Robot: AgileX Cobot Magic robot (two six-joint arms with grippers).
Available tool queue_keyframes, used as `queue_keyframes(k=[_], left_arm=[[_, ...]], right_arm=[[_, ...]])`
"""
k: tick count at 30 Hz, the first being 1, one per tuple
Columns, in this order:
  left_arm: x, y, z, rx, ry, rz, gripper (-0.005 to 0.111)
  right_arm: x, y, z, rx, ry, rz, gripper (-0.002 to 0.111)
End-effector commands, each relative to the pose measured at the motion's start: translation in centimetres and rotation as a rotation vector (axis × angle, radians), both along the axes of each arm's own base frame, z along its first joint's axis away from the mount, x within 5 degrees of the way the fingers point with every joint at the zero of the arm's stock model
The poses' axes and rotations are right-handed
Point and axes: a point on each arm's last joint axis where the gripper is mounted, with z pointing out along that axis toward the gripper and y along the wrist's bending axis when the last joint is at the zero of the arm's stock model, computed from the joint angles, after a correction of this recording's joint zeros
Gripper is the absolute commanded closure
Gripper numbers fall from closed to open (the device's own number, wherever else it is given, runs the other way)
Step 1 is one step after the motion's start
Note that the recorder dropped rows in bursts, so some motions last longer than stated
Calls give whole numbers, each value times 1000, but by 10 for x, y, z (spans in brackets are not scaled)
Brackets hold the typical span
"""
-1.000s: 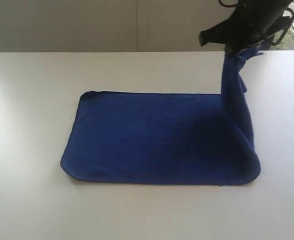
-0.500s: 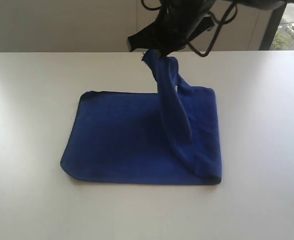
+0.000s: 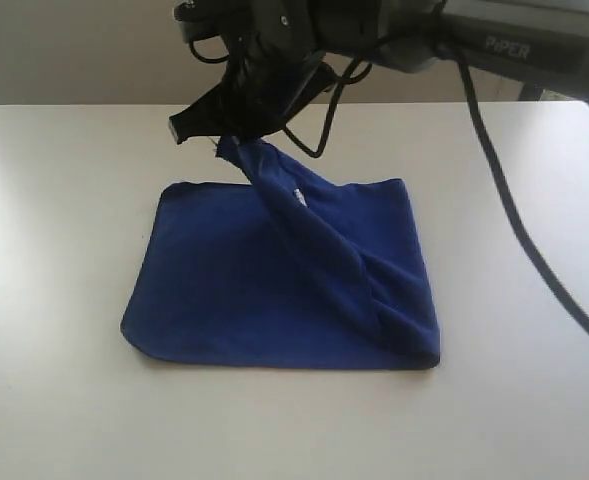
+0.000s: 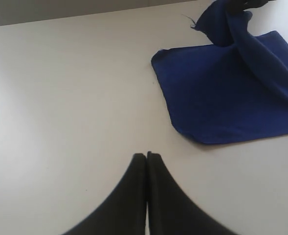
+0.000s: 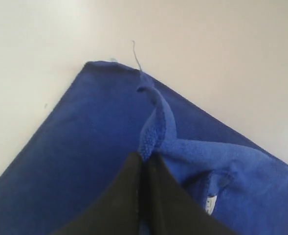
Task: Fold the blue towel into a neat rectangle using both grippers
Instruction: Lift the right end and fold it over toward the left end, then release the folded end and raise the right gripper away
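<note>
Blue towel (image 3: 274, 290): lies around the middle of the desk (image 3: 64, 400), its left part flat. The right part is drawn up and over the flat part in a twisted strip, with a fold at the near right. White label (image 3: 297, 194) shows on the strip.

Right gripper (image 3: 222, 138): jaws pinching the raised towel corner, held above the towel's far edge.

Left gripper (image 4: 146, 155): jaws pressed together, nothing between them, over bare desk, well apart from the towel.
</note>
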Motion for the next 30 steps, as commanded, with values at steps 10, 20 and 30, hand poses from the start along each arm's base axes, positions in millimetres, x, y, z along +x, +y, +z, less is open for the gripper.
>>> queue_keyframes(k=[10, 20, 30], left_arm=[[-1, 0, -1, -6, 4, 1, 107], [-1, 0, -1, -6, 4, 1, 107], [-1, 0, -1, -6, 4, 1, 107]], right_arm=[[-4, 57, -35, 64, 11, 84, 108], [-7, 92, -113, 63, 93, 123, 108], [-12, 102, -154, 124, 208, 82, 106]])
